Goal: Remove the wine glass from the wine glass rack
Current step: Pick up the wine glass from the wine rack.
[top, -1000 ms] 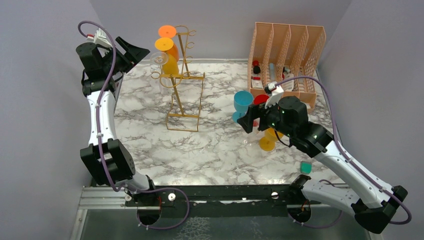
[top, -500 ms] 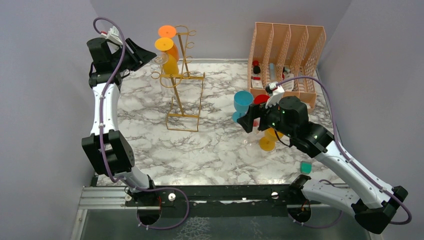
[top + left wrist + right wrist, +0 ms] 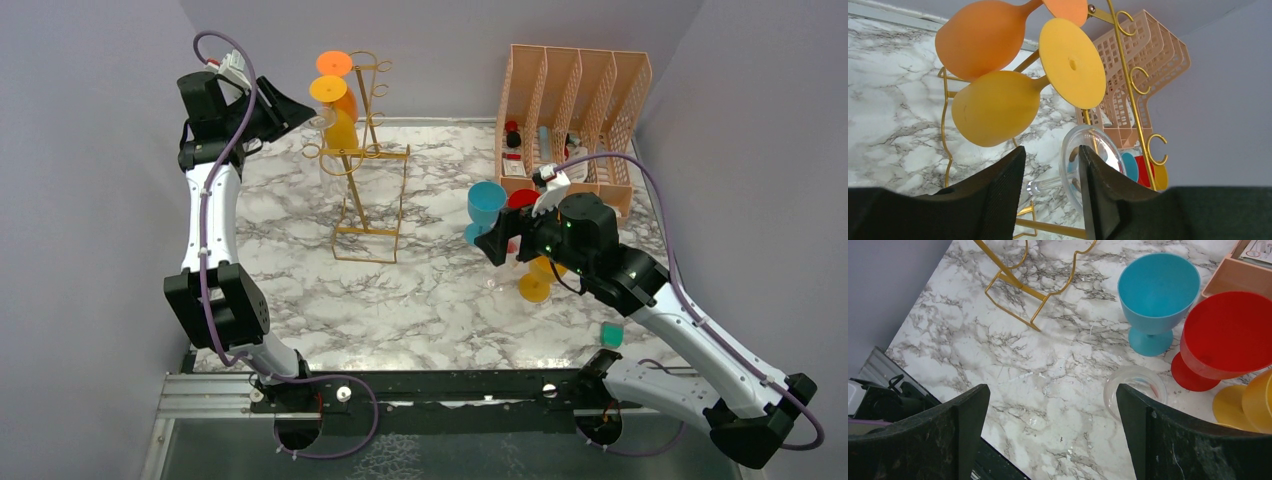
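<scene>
**Top external view.** Task status: not complete. The clear wine glass [image 3: 320, 120] hangs on the wine glass rack [image 3: 362, 160] in the upper left-centre of the frame, below an orange glass [image 3: 338, 70] and a yellow glass [image 3: 340, 125]. The left arm is extended upward and the left gripper [image 3: 285, 105] is level with the clear glass, just beside it. The right gripper [image 3: 496, 243] hovers at right-centre, near a blue glass [image 3: 486, 203] on the table [image 3: 300, 280].

**Left wrist view.** The left gripper's fingers [image 3: 993, 200] stand apart in a narrow gap. The stem of the clear glass shows inside that gap, but no clamping contact is visible. Remaining steps, by judgement: close on the foot of the glass, then slide it off the hook.

**Right wrist view.** The right gripper's fingers [image 3: 968, 425] are spread wide and hold nothing. The rack base lies at the upper left.
</scene>
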Robot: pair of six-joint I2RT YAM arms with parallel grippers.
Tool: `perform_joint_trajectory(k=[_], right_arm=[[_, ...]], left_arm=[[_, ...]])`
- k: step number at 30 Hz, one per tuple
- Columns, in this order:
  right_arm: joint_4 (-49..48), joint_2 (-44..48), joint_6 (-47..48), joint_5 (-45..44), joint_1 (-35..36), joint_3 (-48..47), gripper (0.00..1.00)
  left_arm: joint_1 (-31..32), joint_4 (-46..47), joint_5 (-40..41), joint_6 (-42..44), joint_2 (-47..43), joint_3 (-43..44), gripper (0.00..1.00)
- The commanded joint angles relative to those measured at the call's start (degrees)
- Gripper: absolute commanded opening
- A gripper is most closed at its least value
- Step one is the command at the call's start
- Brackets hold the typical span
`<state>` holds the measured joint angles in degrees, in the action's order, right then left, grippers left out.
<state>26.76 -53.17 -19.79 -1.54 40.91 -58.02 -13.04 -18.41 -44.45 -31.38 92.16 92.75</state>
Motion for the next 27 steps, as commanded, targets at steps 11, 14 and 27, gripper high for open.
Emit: perform_joint_trajectory(k=[11,14,27], right_arm=[[1.4,1.4,-1.3,2.0,0.0,-0.7,1.00],[1.1,1.8,-1.4,1.9,0.0,-0.3,1.00],[0.7,1.4,-2.0,2.4,0.0,-0.1,1.00]], left_arm=[[0.2,-8.4,1.1,5.5,-1.1,4.9,0.37],[0.1,-9.9,1.5,6.2,-1.0,6.2,0.31],[0.2,-10.8,1.7,5.0,0.0,8.5,0.00]])
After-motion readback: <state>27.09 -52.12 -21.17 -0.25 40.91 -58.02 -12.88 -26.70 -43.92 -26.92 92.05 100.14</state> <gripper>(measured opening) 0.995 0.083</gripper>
